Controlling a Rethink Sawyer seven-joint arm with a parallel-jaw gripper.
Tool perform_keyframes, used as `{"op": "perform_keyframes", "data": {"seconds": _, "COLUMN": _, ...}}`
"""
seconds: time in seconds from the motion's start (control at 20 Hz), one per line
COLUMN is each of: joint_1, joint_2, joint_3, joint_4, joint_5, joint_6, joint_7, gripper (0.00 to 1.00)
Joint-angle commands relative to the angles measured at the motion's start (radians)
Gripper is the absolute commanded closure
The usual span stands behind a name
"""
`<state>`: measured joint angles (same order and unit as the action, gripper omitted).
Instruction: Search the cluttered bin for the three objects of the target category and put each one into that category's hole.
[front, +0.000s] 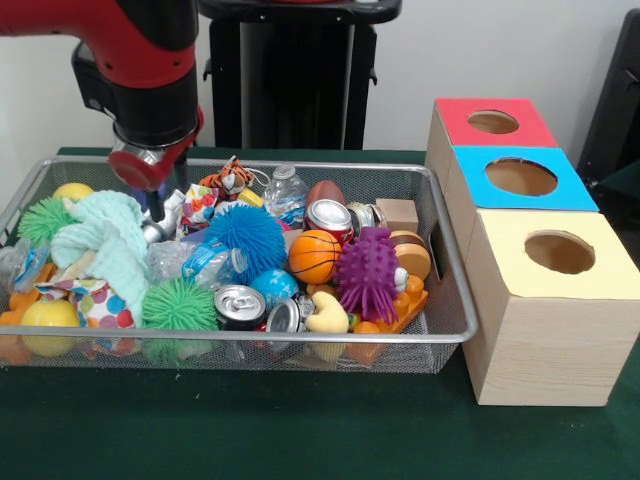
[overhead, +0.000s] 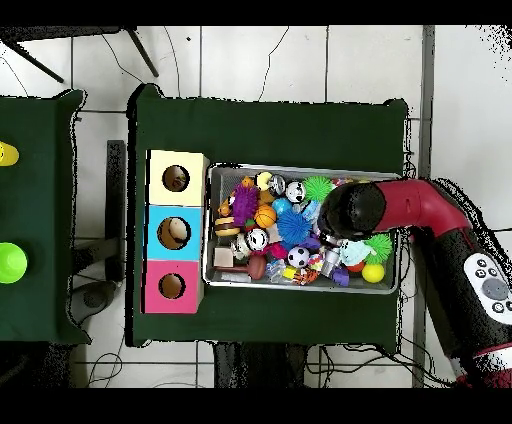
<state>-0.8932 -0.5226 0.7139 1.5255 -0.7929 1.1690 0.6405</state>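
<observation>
Dotted cloth (front: 100, 300) in wire bin (front: 440, 335), arm lowered, end effector (front: 158, 212) state unclear

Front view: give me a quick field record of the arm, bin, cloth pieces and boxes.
arm: reaching down into the bin's far left part
gripper: low among the clutter, open or shut unclear
bin: full of mixed toys, cans and bottles
dotted cloth: near left, partly buried
second dotted cloth: right beside the gripper
yellow-topped box's hole: nearest the camera, nothing showing inside
</observation>
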Motion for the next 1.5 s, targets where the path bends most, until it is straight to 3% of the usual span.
{"op": "perform_keyframes", "data": {"seconds": 0.05, "joint_1": -0.017, "joint_2": 0.082, "joint_3": -0.044, "joint_4": 0.006, "joint_5": -0.052, "joint_6": 0.109, "joint_7": -0.308, "gripper": 0.00}}
{"op": "perform_keyframes", "data": {"seconds": 0.25, "joint_1": -0.041, "joint_2": 0.108, "joint_3": -0.009, "joint_4": 0.021, "joint_5": -0.023, "joint_6": 0.073, "joint_7": -0.315, "gripper": 0.00}}
{"op": "perform_keyframes", "data": {"seconds": 0.45, "joint_1": -0.042, "joint_2": 0.127, "joint_3": -0.015, "joint_4": 0.019, "joint_5": -0.043, "joint_6": 0.049, "joint_7": -0.307, "gripper": 0.00}}
{"op": "perform_keyframes", "data": {"seconds": 0.8, "joint_1": -0.023, "joint_2": 0.138, "joint_3": -0.051, "joint_4": 0.019, "joint_5": -0.090, "joint_6": 0.045, "joint_7": -0.261, "gripper": 0.00}}
{"op": "perform_keyframes", "data": {"seconds": 1.5, "joint_1": 0.022, "joint_2": 0.171, "joint_3": -0.122, "joint_4": -0.019, "joint_5": -0.115, "joint_6": 0.091, "joint_7": -0.214, "gripper": 0.00}}
